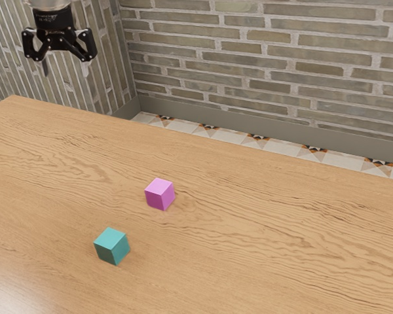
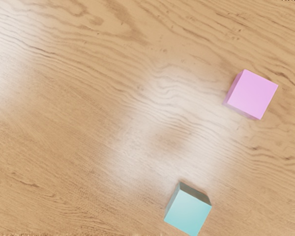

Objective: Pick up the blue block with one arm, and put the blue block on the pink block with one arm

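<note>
A teal-blue block [image 1: 111, 245] rests on the wooden table near its front, and a pink block [image 1: 160, 193] sits a short way behind it, toward the exterior view's right. The two blocks stand apart. My black gripper [image 1: 65, 67] hangs high above the table's far left corner, open, with nothing between its fingers. Looking down from the hand, I see the blue block [image 2: 188, 211] and the pink block [image 2: 251, 94] both flat on the wood, well below me.
The wooden table [image 1: 262, 229] spreads wide around the blocks. A brick wall [image 1: 268, 59] runs behind it, with a strip of tiled floor [image 1: 262, 140] between the wall and the table's far edge.
</note>
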Controlling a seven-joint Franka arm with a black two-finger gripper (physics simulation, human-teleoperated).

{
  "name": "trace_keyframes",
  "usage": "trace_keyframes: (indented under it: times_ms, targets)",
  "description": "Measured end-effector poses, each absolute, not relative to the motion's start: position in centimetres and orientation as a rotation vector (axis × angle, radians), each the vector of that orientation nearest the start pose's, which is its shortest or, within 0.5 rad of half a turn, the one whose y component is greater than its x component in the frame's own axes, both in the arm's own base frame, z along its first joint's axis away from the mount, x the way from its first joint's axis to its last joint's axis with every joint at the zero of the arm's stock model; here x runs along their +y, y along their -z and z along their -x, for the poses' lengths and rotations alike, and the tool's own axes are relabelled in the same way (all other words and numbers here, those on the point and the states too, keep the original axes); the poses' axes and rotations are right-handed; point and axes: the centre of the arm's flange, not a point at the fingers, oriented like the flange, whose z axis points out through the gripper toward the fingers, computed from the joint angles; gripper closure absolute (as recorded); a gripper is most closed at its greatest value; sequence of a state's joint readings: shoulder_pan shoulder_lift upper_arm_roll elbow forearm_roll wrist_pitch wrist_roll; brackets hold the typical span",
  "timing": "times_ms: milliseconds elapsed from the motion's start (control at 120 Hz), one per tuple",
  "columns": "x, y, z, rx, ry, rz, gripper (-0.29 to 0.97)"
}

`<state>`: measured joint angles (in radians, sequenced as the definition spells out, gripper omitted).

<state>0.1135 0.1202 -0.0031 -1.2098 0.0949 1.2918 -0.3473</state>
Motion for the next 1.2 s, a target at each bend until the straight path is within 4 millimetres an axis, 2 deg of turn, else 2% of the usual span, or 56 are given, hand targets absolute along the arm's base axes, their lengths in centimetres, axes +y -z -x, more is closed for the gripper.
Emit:
trace_keyframes:
  times_ms: [108, 125, 200, 258, 425, 542, 608, 650, 675, 742, 800, 883, 942, 975, 1042, 1150, 1200]
  targets:
    - [7.4, -70.4, -55.0, -0.765, -0.029, 2.952, 0.00]
    - [7.3, -71.2, -54.7, -0.772, -0.004, 2.955, 0.00]
    - [6.8, -78.1, -51.7, -0.800, 0.214, 2.971, 0.00]
    - [6.2, -80.6, -49.9, -0.807, 0.286, 2.977, 0.00]
    - [4.1, -83.0, -46.9, -0.789, 0.286, 2.989, 0.00]
    - [2.6, -82.9, -46.8, -0.759, 0.276, 3.004, 0.00]
    - [1.8, -80.6, -47.9, -0.731, 0.196, 3.006, 0.00]
    - [1.4, -78.0, -47.2, -0.708, 0.106, 3.009, 0.00]
    - [1.8, -76.6, -46.2, -0.713, 0.070, 3.009, 0.00]
    - [3.9, -72.8, -42.0, -0.775, 0.012, 3.005, 0.00]
    - [3.8, -68.2, -38.9, -0.774, -0.044, 3.022, 0.00]
    - [3.4, -63.0, -36.8, -0.787, -0.142, 3.085, 0.00]
    - [4.4, -58.0, -36.9, -0.793, -0.210, 3.088, 0.00]
    - [4.7, -54.8, -37.6, -0.782, -0.243, 3.080, 0.00]
    - [5.2, -49.8, -39.3, -0.751, -0.272, 3.070, 0.00]
    - [5.8, -43.4, -40.9, -0.654, -0.235, 3.050, 0.00]
    - [5.9, -41.9, -41.5, -0.583, -0.174, 3.055, 0.00]
